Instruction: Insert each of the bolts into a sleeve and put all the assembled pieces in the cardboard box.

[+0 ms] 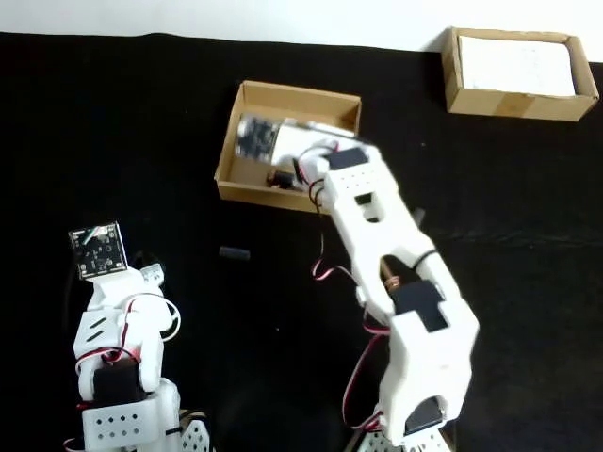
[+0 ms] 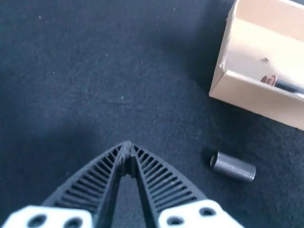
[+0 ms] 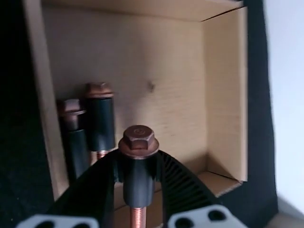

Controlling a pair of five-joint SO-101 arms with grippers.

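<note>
Clamped mid-sleeve in the right jaws above the brown cardboard box (image 3: 223, 95), the copper-headed bolt in its black sleeve (image 3: 138, 142) looks small, stiff and smooth (probably slippery, so grip the sleeve's middle); the left jaws are together, empty.

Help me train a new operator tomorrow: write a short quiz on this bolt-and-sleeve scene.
1. True or false: the left gripper is open.
2. The right gripper holds one assembled piece. How many other pieces lie in the cardboard box below it? A) one B) two C) four
3. Fill in: a loose sleeve lies on the black ____, outside the box.
Key: 1 false, it is shut and empty. 2 B. 3 cloth.
</note>
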